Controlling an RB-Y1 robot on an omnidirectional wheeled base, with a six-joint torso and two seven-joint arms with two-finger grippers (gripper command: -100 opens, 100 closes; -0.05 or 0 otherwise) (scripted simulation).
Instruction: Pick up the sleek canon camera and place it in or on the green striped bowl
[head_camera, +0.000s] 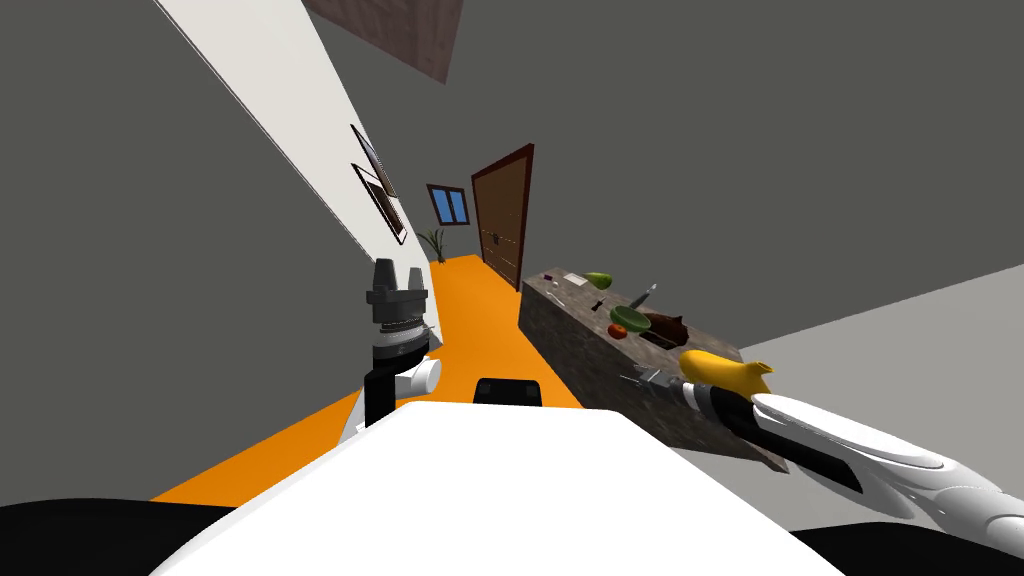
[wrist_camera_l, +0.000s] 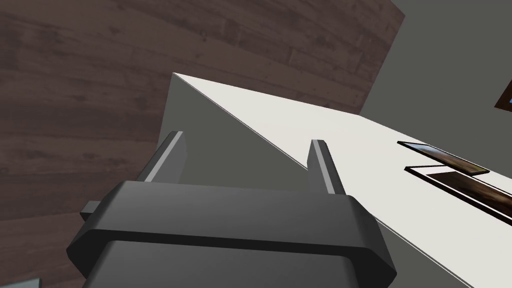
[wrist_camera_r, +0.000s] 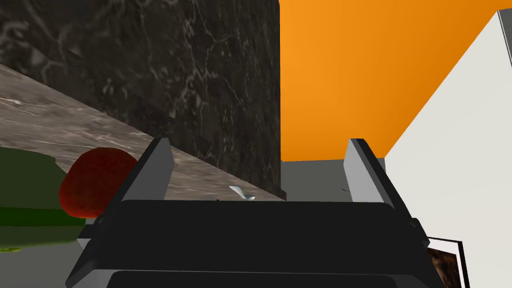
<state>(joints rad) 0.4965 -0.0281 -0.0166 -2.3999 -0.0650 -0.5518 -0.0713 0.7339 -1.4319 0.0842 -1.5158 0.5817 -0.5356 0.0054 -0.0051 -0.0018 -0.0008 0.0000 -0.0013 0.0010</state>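
1. Bowl (wrist_camera_r: 25, 215), right wrist view: cut off by the picture's edge; you get one green stretch of its side.
2. Red thing (wrist_camera_r: 92, 182) beside it: one side hidden behind a finger (wrist_camera_r: 152, 172) of the right gripper (wrist_camera_r: 260, 145); kind untellable.
3. Small pale thing (wrist_camera_r: 242, 192) on the counter (wrist_camera_r: 50, 125): lower part hidden by the gripper's body.
4. Dark brown thing (head_camera: 668, 326), head view, just beside the bowl: too small for you to name.
5. Bits (head_camera: 575, 278) at the counter's far end: too small to tell.
6. Yellow thing (head_camera: 725, 370): beside the right wrist.
7. Frames (wrist_camera_l: 457, 172), left wrist view: lower one cut off at the edge.
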